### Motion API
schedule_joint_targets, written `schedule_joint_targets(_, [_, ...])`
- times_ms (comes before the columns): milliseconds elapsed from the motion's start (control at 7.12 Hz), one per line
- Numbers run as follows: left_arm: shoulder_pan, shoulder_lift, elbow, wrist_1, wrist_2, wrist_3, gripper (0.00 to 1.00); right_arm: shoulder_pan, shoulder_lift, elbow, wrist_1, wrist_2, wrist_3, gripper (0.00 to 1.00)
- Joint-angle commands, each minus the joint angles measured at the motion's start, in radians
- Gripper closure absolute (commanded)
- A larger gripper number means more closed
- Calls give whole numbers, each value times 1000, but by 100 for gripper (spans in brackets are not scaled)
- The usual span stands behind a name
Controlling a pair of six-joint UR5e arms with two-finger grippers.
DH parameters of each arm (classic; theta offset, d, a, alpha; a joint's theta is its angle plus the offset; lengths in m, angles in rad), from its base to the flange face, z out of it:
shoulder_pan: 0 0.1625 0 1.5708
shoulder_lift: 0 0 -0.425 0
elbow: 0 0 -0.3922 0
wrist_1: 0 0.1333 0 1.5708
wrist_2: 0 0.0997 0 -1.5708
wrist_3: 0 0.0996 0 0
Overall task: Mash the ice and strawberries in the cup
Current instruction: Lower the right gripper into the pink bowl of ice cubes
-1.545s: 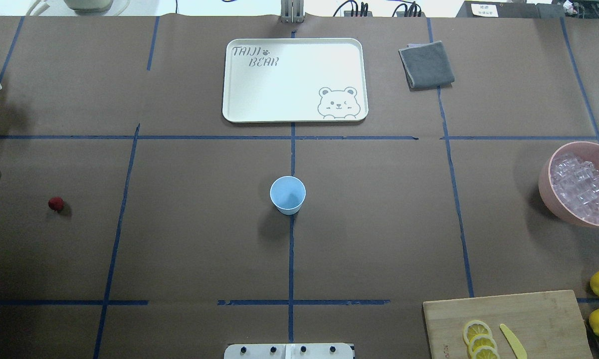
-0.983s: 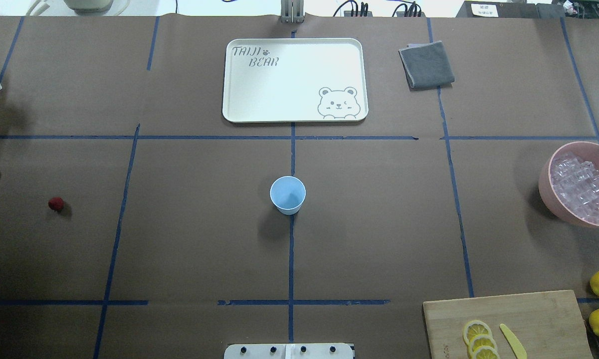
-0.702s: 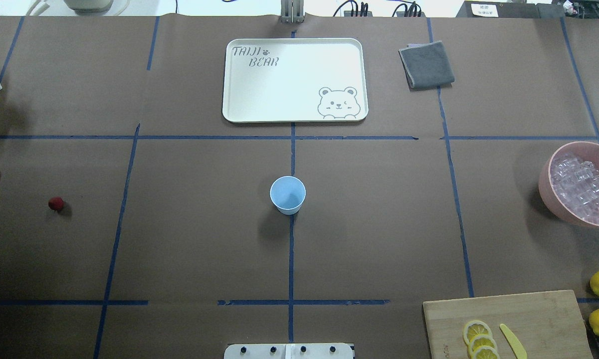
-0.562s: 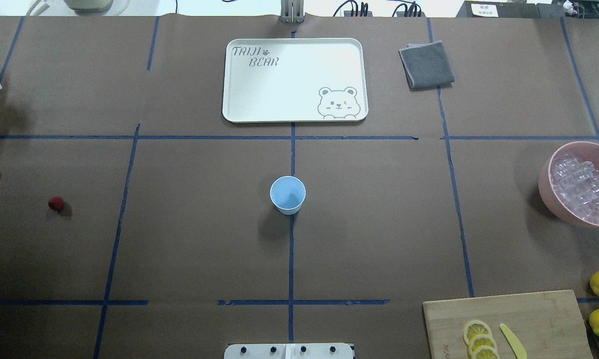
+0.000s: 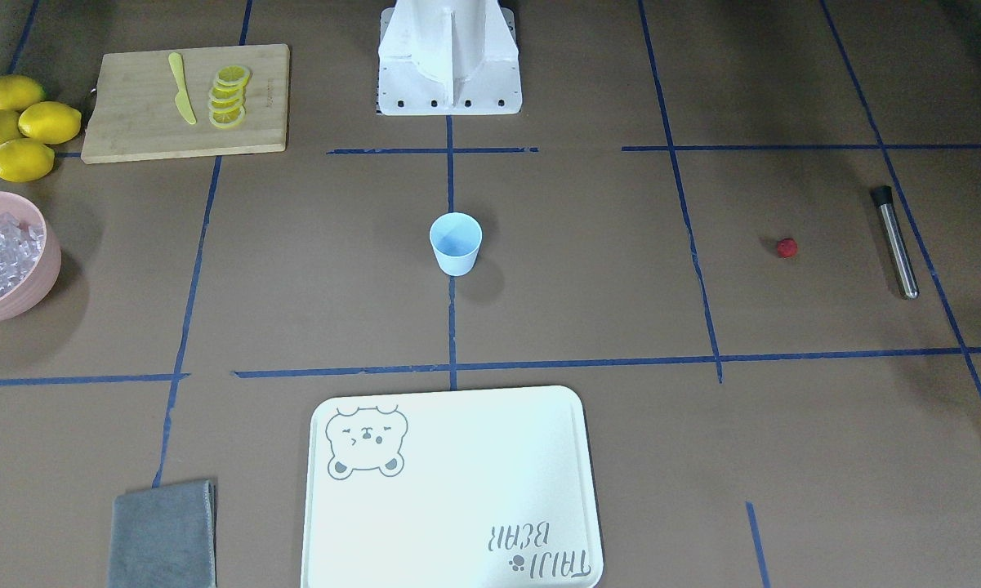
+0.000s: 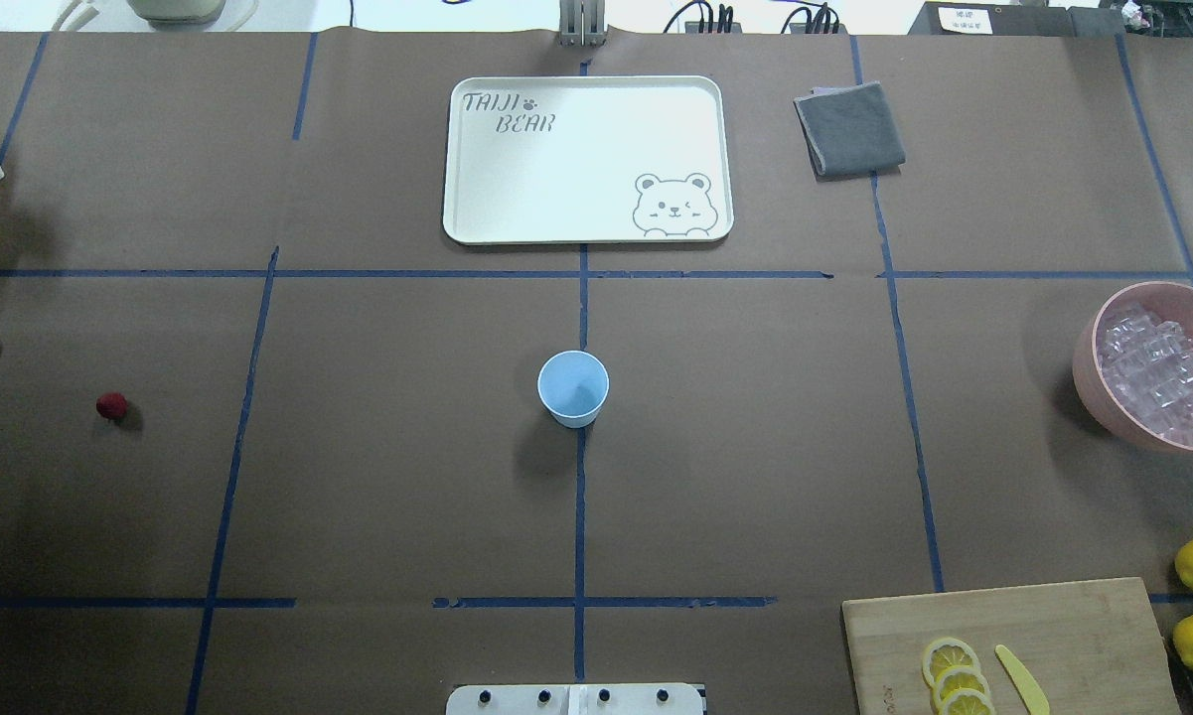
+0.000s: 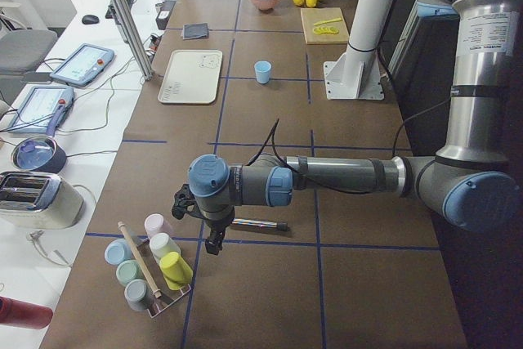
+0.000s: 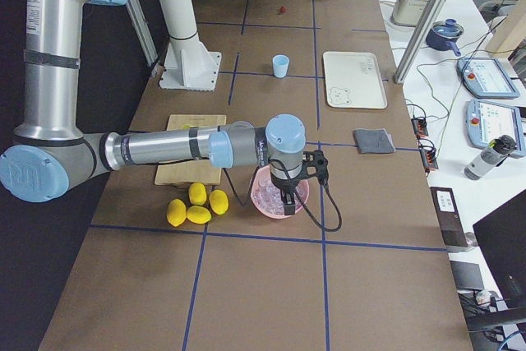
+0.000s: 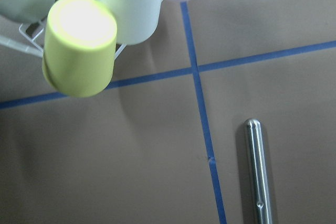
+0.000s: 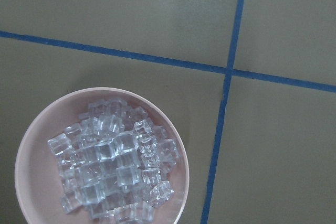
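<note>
Left gripper (image 7: 212, 248) hangs far to the left of the cup (image 6: 573, 387), low over the table (image 6: 755, 477) beside a steel muddler (image 5: 897, 242); its jaws are apart. Right gripper (image 8: 288, 208) hangs far to the cup's right, over the pink bowl (image 6: 1088, 377) that holds the ice (image 6: 1162, 372), and its jaws are apart too. The strawberry (image 6: 111, 405) lies on the table between the cup and the muddler, well apart from both, nearer the muddler. The cup stands upright on a blue tape line (image 6: 581, 516)
</note>
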Motion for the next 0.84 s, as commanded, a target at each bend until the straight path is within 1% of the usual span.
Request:
schedule_joint_targets(0, [46, -2, -1, -5, 43, -1, 0, -129, 2, 55, 9, -87, 1, 1])
schedule_joint_targets(140, [46, -2, -3, -5, 43, 1, 0, -166, -1, 47, 45, -126, -2, 2])
schedule_joint_targets(281, [46, -2, -6, -5, 43, 1, 0, -191, -8, 45, 64, -128, -11, 10])
schedule_joint_targets(421, [46, -2, -7, -7, 42, 3, 0, -209, -8, 36, 90, -127, -16, 16])
schedule_joint_targets(702, [46, 7, 0, -11, 34, 1, 0, -217, -8, -34, 122, -123, -114, 26])
